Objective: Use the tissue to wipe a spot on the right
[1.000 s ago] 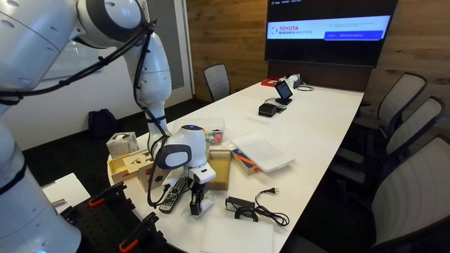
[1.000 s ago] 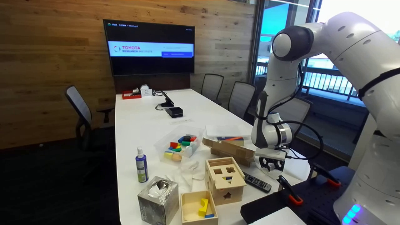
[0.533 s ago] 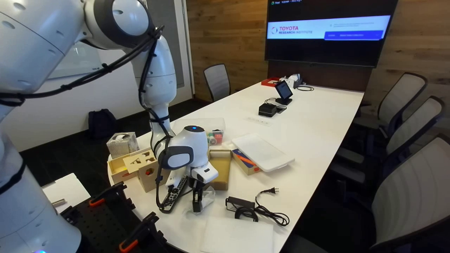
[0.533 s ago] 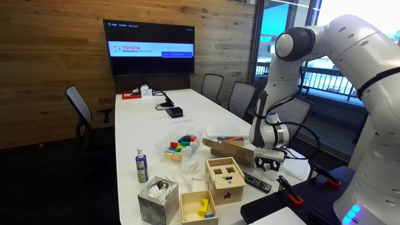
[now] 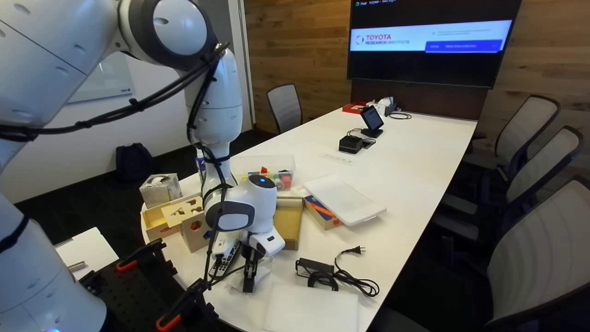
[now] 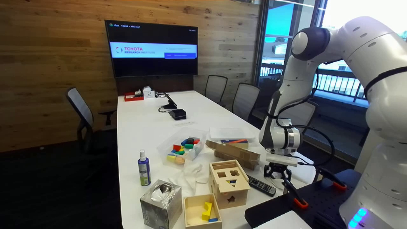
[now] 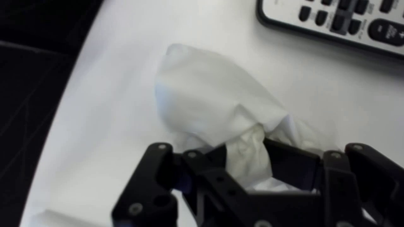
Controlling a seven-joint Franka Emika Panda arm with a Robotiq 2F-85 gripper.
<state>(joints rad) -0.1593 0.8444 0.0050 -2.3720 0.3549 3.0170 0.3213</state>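
Gripper [image 7: 254, 157] clenched on a crumpled white tissue [image 7: 202, 91], folds bunched between the fingers, loose part spread over the white conference table [image 5: 415, 157] near its edge; can't tell if fingertips touch the tabletop. Remote control [image 7: 350, 22] near the tissue but apart, far right in wrist view. In an exterior view, power adapter [image 5: 315, 266] with coiled cord sits right of the gripper, flat white slab [image 5: 311, 309] near right, cardboard box [image 5: 288, 226] just beyond, wooden shape sorter [image 5: 192, 233] to the left, grey patterned tissue box [image 5: 161, 190] farther left. In an exterior view, blue-purple spray bottle [image 6: 144, 170] upright on the left, clear bin [image 6: 167, 144] of coloured blocks [image 6: 180, 152] farther right, loose tissues [image 6: 190, 178] left of the sorter, lit wall screen [image 6: 154, 49] at the far end
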